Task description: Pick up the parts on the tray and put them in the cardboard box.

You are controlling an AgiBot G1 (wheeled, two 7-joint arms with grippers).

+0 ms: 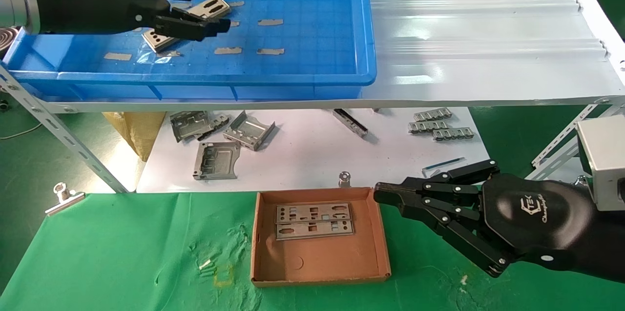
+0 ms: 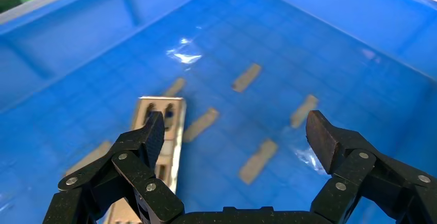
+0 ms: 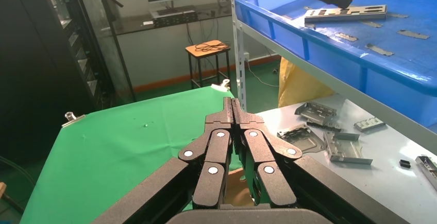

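Observation:
A silver plate with cutouts lies on the floor of the blue tray on the upper shelf. My left gripper is open and hovers over it, with the plate under one finger, not between the two. In the left wrist view the plate lies under one fingertip of the open gripper. Two plates lie in the cardboard box on the green cloth. My right gripper is shut and empty just right of the box; its wrist view shows it closed.
Beige tape scraps dot the tray floor. Bent grey brackets and ridged strips lie on the white lower surface behind the box. A shelf post slants at the left, with a metal clip on the cloth.

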